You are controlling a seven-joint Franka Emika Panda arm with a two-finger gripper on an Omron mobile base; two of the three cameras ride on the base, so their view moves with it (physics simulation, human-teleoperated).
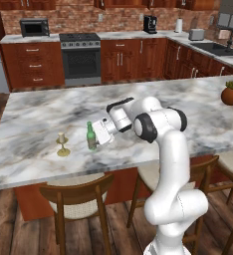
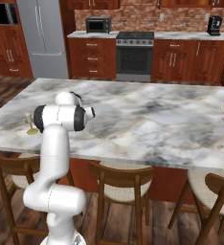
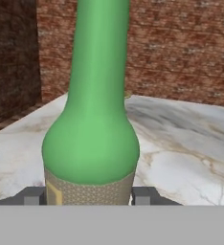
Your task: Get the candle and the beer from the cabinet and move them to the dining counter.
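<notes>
Now the beer [image 1: 91, 137] is gripped upright by the tool [image 1: 95, 135] on the table [image 1: 198, 107] beside the candle [image 1: 62, 144] — release and retreat are called for.

Bench [image 1: 198, 124]: long white-grey marble slab with brown veins, reddish wood base, wooden chairs [image 1: 78, 196] tucked along the near edge. On it, toward the left end in the left base view: green beer [image 1: 91, 137] upright, bottom on the marble, pale label low on the body. Candle [image 1: 62, 145] on a brass saucer base just to the left of the beer, upright, not touching it. Far right end: round brown plant pot [image 1: 232, 93] with green leaves, well apart from both. Right base view shows the candle at the slab's left edge.
</notes>
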